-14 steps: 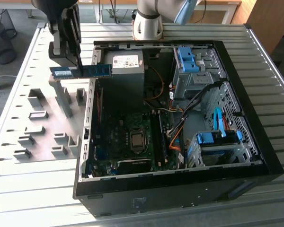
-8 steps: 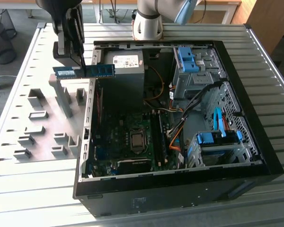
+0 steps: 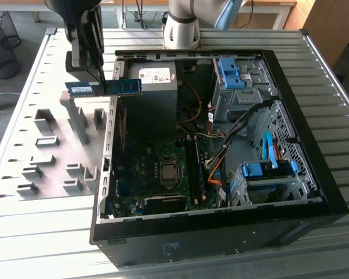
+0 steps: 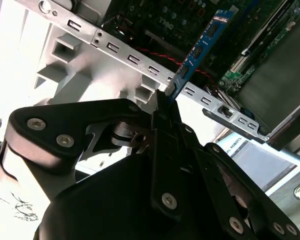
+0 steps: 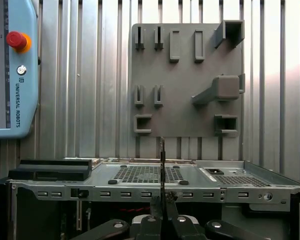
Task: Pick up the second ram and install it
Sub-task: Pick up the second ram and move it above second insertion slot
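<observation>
The second ram (image 3: pixel 119 86) is a thin blue-green strip with dark chips, held level in the air over the open computer case's wall (image 3: pixel 111 133) on the exterior view's left. My gripper (image 3: pixel 98 81) is shut on it near its middle. In the second wrist view the second ram (image 4: pixel 200 47) sticks out from between the black fingers (image 4: pixel 166 107) towards the motherboard (image 4: pixel 190 15). The first wrist view has it edge-on as a thin dark line (image 5: pixel 162 160) rising from the gripper (image 5: pixel 163 202). The long memory slots (image 3: pixel 195 168) lie beside the processor socket (image 3: pixel 169 172).
A grey fixture plate (image 3: pixel 52 145) with raised blocks lies on the slatted table beside the case on the exterior view's left. Inside the case are a power supply (image 3: pixel 154 78), blue drive cages (image 3: pixel 267 171) and loose cables (image 3: pixel 221 157). A teach pendant (image 5: pixel 12 70) lies farther off.
</observation>
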Available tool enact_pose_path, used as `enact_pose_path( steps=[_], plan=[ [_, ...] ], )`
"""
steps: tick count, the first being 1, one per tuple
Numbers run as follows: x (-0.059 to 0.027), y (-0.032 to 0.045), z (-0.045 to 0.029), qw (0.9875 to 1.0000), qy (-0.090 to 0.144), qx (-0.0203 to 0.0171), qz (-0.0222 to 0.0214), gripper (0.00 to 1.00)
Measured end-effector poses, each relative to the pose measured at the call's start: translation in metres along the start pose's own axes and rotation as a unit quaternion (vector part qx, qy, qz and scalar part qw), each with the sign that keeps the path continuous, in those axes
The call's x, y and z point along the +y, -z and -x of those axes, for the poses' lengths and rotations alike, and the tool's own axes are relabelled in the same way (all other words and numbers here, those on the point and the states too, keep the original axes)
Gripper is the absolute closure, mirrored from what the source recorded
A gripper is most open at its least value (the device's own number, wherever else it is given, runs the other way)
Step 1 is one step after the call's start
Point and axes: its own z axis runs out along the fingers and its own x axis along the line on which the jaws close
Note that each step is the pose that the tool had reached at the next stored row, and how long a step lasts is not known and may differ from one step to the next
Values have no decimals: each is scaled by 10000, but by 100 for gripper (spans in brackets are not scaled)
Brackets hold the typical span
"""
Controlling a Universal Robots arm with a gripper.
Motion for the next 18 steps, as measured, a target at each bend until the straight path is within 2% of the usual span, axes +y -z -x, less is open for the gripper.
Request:
enact_pose_path(
  steps=[8,18],
  plan=[
    [-77,0,0,10000,-1,0,0,86],
    [-96,0,0,10000,-1,0,0,86]
  ],
)
